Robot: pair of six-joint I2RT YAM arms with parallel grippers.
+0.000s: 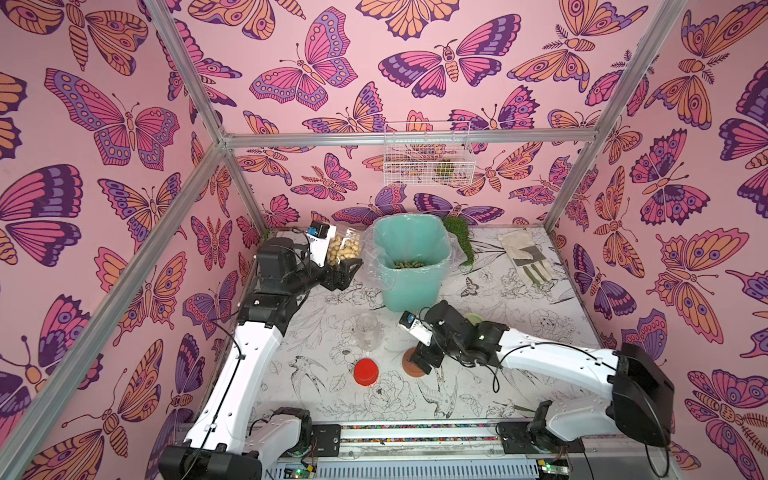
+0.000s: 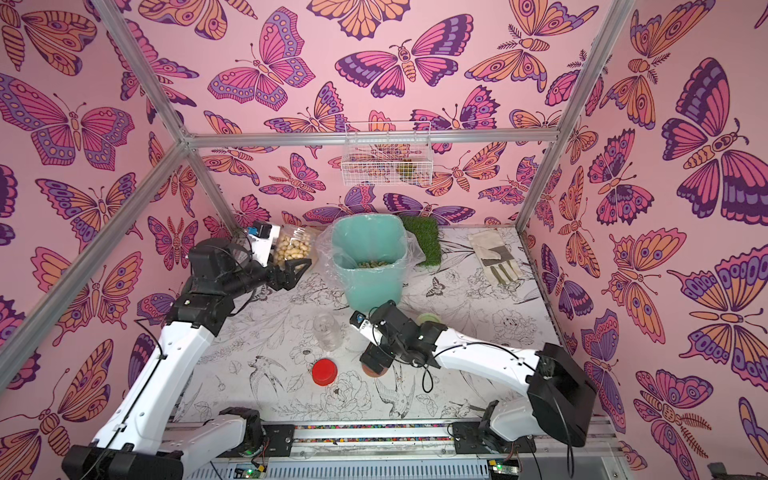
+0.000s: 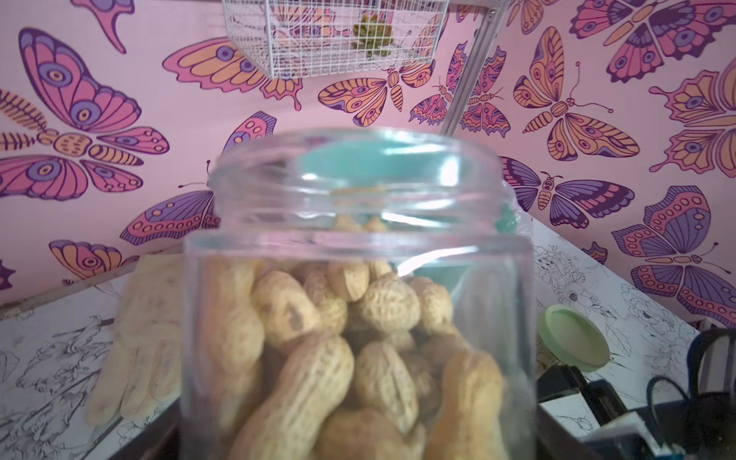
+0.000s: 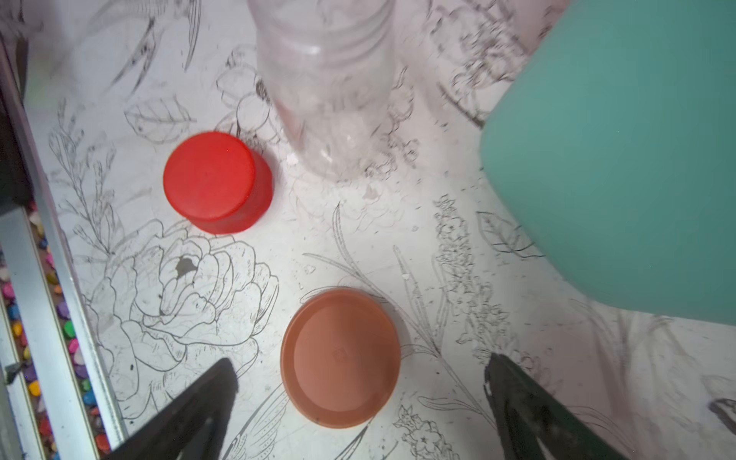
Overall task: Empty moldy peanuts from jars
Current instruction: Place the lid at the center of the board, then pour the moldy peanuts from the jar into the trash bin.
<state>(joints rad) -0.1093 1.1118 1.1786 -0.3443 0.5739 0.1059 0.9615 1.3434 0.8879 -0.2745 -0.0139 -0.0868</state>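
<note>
Jars point(image 1: 368, 332): three (lids point(image 1: 365, 371): three)

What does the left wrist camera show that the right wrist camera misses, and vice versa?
Left wrist only: the open jar packed with peanuts, the pale green lid, a glove and the wire basket. Right wrist only: the red lid, an empty jar, and the brown lid under the open right pincer. Both: the teal bin and the printed table.

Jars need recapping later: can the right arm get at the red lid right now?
Probably yes: the right gripper hangs open over the brown lid, and the red lid lies close beside it, only bare table between.
</note>
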